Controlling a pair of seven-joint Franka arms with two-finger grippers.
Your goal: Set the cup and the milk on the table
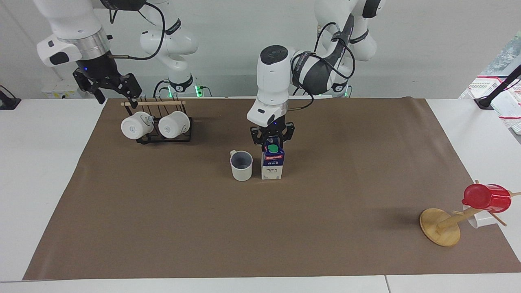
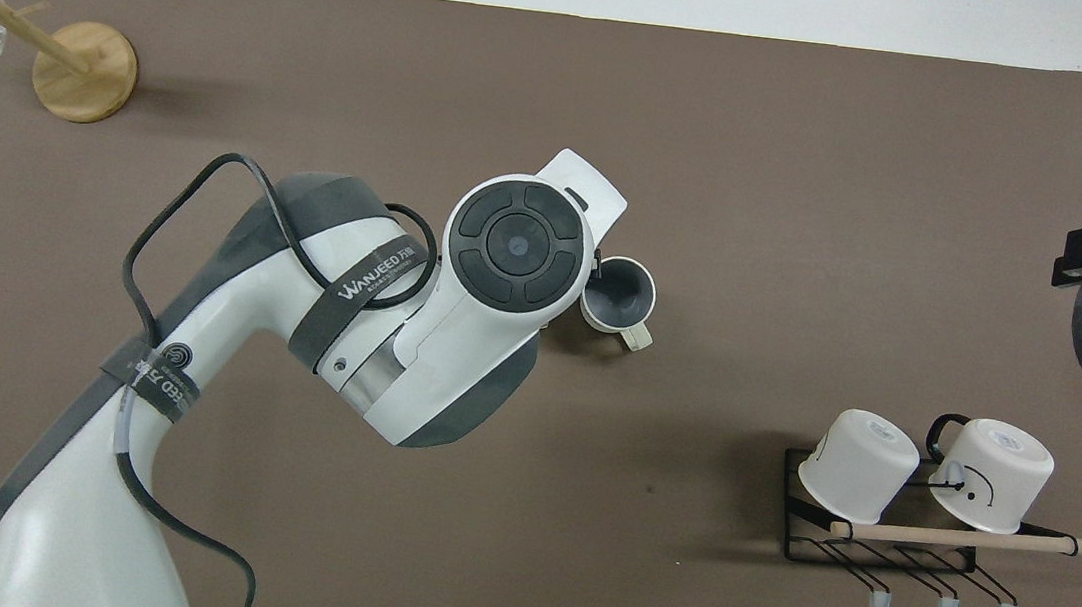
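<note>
The off-white cup (image 1: 241, 165) stands upright on the brown paper of the table (image 1: 163, 228), near the middle. The milk (image 1: 272, 163) stands upright right beside it, toward the left arm's end. My left gripper (image 1: 272, 141) is down at the carton's top, around the green cap. In the overhead view the cup (image 2: 618, 294) shows, but the left arm's wrist (image 2: 506, 250) hides the carton. My right gripper (image 1: 116, 97) is open and empty, raised high over the table's edge by the mug rack.
A black wire rack (image 1: 163, 138) with two white mugs (image 1: 137, 127) (image 1: 174, 124) sits nearer to the robots at the right arm's end. A wooden stand (image 1: 440, 226) with a red cup (image 1: 486, 197) leans at the left arm's end, farther out.
</note>
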